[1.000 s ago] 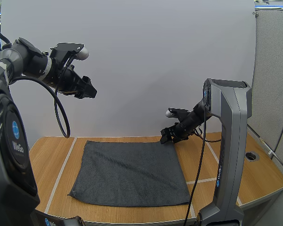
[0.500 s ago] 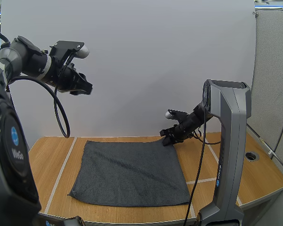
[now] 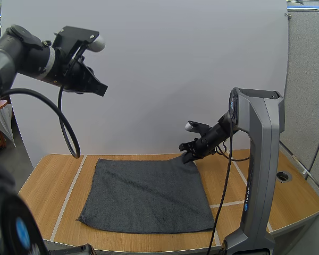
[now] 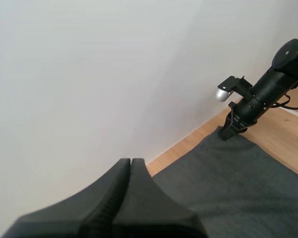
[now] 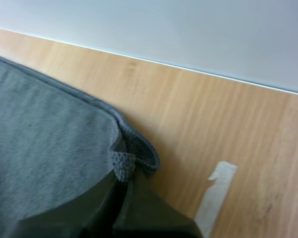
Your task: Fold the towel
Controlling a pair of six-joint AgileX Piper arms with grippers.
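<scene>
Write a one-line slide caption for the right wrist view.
Right gripper pinching a corner of the grey towel on the wooden table.

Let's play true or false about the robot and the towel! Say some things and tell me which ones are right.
1. The dark grey towel lies spread out on the wooden table. True.
2. The right gripper pinches the towel's far right corner. True.
3. The left gripper rests on the towel. False: it hangs high above the table, shut on nothing.
4. The towel is folded in half. False: it lies flat, not yet folded.
</scene>
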